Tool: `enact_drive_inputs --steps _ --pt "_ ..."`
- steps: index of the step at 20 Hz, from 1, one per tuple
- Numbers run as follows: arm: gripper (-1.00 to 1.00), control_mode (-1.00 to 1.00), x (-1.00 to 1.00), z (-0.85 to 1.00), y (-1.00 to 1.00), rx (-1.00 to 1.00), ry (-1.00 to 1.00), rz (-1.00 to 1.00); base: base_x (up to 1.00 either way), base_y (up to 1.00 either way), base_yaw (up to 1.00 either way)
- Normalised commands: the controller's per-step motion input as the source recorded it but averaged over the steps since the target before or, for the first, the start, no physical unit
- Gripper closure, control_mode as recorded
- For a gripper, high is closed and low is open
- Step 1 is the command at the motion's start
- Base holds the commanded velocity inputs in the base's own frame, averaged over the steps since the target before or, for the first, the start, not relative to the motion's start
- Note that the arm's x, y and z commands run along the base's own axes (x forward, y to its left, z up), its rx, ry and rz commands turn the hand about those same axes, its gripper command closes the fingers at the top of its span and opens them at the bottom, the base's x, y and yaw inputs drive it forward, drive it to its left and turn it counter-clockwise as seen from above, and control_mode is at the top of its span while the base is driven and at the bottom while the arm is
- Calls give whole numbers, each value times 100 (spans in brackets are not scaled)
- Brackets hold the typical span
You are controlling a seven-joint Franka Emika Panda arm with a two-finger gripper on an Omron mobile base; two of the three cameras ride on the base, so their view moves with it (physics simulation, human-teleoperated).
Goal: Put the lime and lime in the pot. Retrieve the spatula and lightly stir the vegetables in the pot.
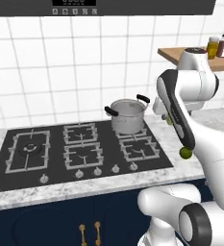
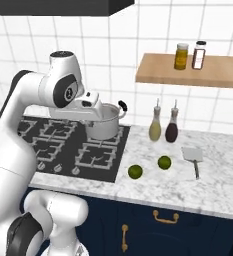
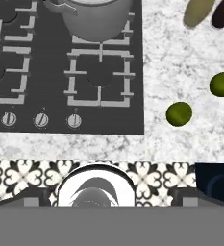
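The steel pot [image 1: 128, 115] with two black loop handles stands on the back right burner of the stove; it also appears as pot [image 2: 107, 125] and pot [image 3: 96, 19]. Two limes lie on the marble counter right of the stove: the nearer lime [image 2: 135, 171] [image 3: 179, 114] and the farther lime [image 2: 164, 162] [image 3: 222, 84]. One lime [image 1: 185, 153] peeks out under my arm. The spatula [image 2: 193, 156] lies flat farther right. My gripper [image 2: 89, 115] hangs above the stove, in front of the pot and apart from the limes; its fingers are spread open.
A yellow-green bottle [image 2: 155, 127] and a dark bottle [image 2: 171, 129] stand by the wall behind the limes. A wooden shelf [image 2: 188, 75] above carries two jars. The black stove [image 1: 80, 149] has knobs along its front edge.
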Motion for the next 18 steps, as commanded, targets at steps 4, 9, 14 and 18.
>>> enact_drive_inputs --steps 4,9,14,18 --pt "-100 100 0 0 0 0 0 0 5 -60 7" --pt "-100 100 0 0 0 0 0 0 21 -30 9" --pt "-100 100 0 0 0 0 0 0 35 -28 2" --pt "-100 100 0 0 0 0 0 0 11 -30 0"
